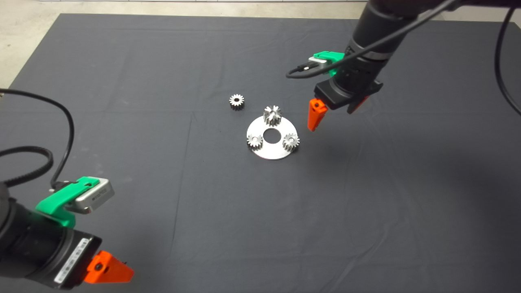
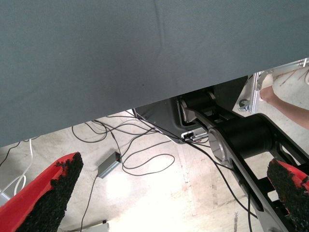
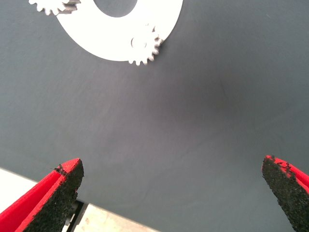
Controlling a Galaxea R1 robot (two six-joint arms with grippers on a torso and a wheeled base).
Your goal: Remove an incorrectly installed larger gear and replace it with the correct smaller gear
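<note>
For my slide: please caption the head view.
Right end effector open beside plate; larger gear mounted, smaller gear on mat.

Silver ring plate (image 1: 272, 152) carrying three gears (image 1: 254, 141) on dark mat (image 1: 163, 101)

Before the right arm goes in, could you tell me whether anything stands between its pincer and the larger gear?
Nothing visible does. The right pincer, open, hangs beside the round plate, with only bare mat between it and the larger gear on the plate's far edge. The smaller gear lies beyond.

The larger gear (image 1: 272, 115) is seated on the disc's (image 1: 272, 151) far edge; the smaller gear (image 1: 236, 101) is placed just beyond the disc's far-left side.
</note>
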